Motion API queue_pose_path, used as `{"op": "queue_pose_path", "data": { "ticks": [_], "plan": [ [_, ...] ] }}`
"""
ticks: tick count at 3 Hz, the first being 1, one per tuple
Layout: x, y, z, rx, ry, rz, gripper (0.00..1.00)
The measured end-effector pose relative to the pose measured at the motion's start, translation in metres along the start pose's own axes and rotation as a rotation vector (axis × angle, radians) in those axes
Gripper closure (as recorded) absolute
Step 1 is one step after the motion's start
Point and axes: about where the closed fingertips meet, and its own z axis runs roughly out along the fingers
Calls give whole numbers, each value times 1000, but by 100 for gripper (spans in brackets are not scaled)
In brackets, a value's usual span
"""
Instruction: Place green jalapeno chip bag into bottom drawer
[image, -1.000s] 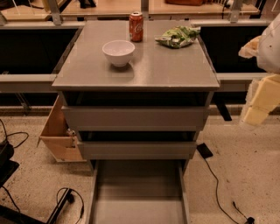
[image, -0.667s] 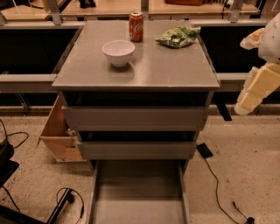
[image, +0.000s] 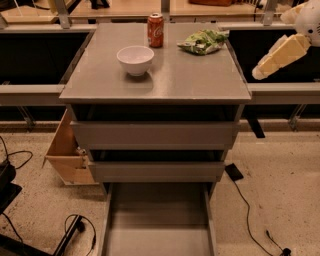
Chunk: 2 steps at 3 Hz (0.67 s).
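The green jalapeno chip bag (image: 204, 41) lies crinkled on the grey cabinet top (image: 170, 80), at its far right corner. The bottom drawer (image: 157, 225) is pulled out toward me, and its flat grey floor holds nothing. The two drawers above it are less far out. My gripper (image: 279, 56), a cream-coloured piece at the end of the arm, hangs in the air off the cabinet's right edge. It is to the right of the bag and slightly nearer, not touching it.
A white bowl (image: 135, 59) and a red soda can (image: 155, 30) stand on the cabinet top left of the bag. A tan wooden box (image: 67, 155) sits at the cabinet's lower left. Cables (image: 250, 210) run over the floor on both sides.
My arm and gripper have moved farther back, staying at about the same height. The bag, bowl, can and drawers have not moved.
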Motion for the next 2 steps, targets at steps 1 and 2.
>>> {"op": "queue_pose_path", "data": {
  "ticks": [1,2],
  "plan": [
    [0,0,0,0,0,0,0],
    [-6,-11,17,2,-31,3,0]
  ]
}}
